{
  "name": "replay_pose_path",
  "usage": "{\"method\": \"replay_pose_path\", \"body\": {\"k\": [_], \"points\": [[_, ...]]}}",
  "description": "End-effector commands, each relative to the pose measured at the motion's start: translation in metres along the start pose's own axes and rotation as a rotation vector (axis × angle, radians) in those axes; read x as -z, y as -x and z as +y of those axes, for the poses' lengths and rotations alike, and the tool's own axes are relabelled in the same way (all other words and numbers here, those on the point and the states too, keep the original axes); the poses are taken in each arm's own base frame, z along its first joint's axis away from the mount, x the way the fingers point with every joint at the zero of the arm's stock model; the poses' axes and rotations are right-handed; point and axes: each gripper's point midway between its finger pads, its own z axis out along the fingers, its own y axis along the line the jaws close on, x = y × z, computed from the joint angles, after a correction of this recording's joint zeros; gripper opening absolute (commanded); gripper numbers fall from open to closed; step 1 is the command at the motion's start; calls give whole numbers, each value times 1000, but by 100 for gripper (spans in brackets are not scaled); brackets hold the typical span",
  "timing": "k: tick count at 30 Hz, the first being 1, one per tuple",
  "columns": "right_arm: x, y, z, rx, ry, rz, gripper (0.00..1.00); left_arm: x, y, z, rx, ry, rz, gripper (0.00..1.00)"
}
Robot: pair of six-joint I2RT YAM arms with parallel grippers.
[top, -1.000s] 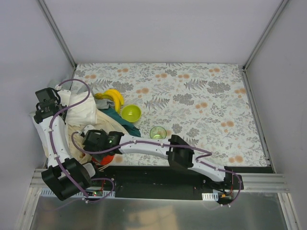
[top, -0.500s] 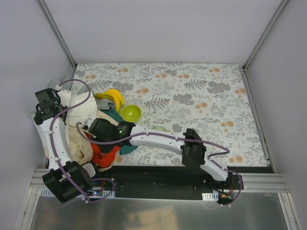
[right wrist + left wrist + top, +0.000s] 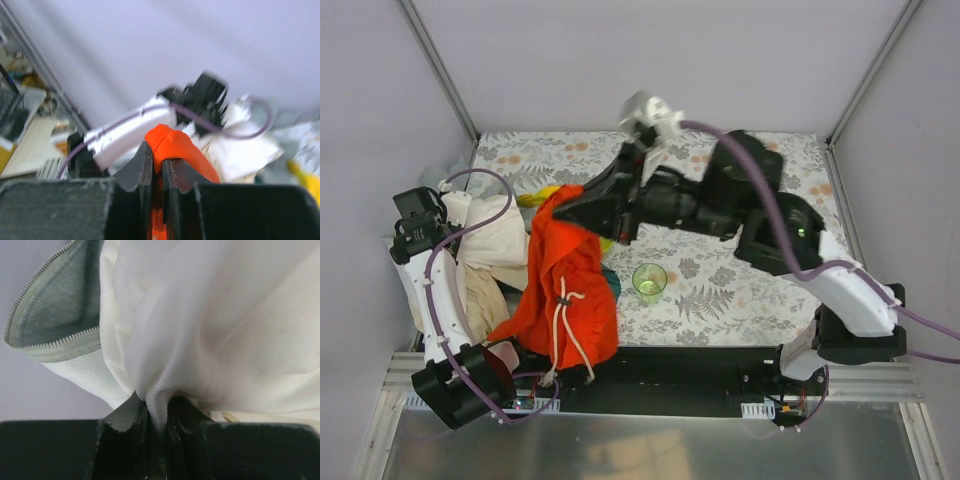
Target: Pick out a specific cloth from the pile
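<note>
1. My right jaws are pinched shut on a top fold of the orange-red cloth (image 3: 565, 290). It hangs at the near-left of the surface, right beside the pile (image 3: 490, 250).
2. My left jaws are clamped on a cream-white cloth (image 3: 210, 330) in the pile.
3. The cloth looks light, limp and not slippery. Best hold, I judge, is a bunched fold, not the white drawstring (image 3: 560, 320).
4. The floral surface (image 3: 750, 220) has pale walls close around it. A clear green cup (image 3: 649, 279) sits near the hanging cloth.

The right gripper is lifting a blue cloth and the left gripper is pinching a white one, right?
No: the right gripper lifts an orange-red cloth, not blue, as the top external view shows. The left gripper does pinch a white cloth.
</note>
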Motion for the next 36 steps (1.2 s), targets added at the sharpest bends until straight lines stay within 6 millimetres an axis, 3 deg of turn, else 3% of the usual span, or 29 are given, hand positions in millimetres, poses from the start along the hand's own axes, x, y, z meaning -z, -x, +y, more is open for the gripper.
{"method": "replay_pose_path", "body": {"k": [1, 2, 3, 6, 7, 10, 14, 17, 21, 28, 31, 36], "points": [[49, 120, -13, 158, -121, -393, 0, 16, -9, 5, -36, 29, 16, 0], [63, 142, -23, 195, -188, -462, 0, 18, -11, 2, -52, 12, 14, 4], [74, 158, -33, 223, -240, -515, 0, 21, -13, -4, -80, -15, 5, 16], [113, 205, -59, 307, -392, -669, 0, 31, -22, -34, -168, -148, -23, 70], [125, 217, -66, 330, -436, -710, 0, 36, -27, -44, -188, -191, -22, 82], [160, 243, -92, 411, -590, -790, 0, 53, -35, -65, -212, -314, -12, 99], [201, 265, -121, 513, -744, -856, 0, 78, -30, -91, -204, -466, -62, 99], [225, 278, -136, 610, -860, -888, 0, 95, -16, -99, -178, -516, -126, 99], [267, 287, -181, 759, -1135, -867, 0, 115, 3, -103, -132, -560, -201, 99], [345, 247, -298, 586, -1444, -786, 0, 151, 39, -121, -64, -665, -268, 99], [368, 224, -339, 523, -1538, -723, 0, 152, 43, -134, -98, -688, -222, 99], [432, 182, -396, 412, -1748, -647, 0, 148, 47, -146, -142, -710, -197, 99]]}}
